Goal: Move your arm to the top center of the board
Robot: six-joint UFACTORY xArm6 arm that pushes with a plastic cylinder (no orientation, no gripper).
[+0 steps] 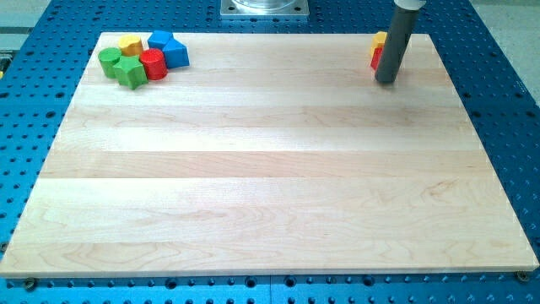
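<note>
My tip (pixel 386 81) is down on the board (pixel 270 169), far over at the view's top right, close to the board's right corner. The top center of the board, just under the metal base (pixel 265 8) at the view's top edge, sits well to the left of my tip, bare wood between the two.

The rod (pixel 396 38) stands nearly upright, long axis running from the view's top down to the tip, with a slight lean toward the view's left at the bottom. There are no jaws here to open or close, just the plain rod end, and it holds nothing.

Right behind the rod, on its left side, two blocks peek out: a yellow block (pixel 380 39) above, a red block (pixel 376 59) below it. The rod covers part of both, and I cannot tell whether it touches them.

Over at the view's top left, well apart from my tip, a tight cluster: a yellow block (pixel 128 44), a blue block (pixel 160 40), another blue block (pixel 175 54), a red cylinder (pixel 153 63), a green block (pixel 110 61) and a green star-like block (pixel 130 72), packed together.
</note>
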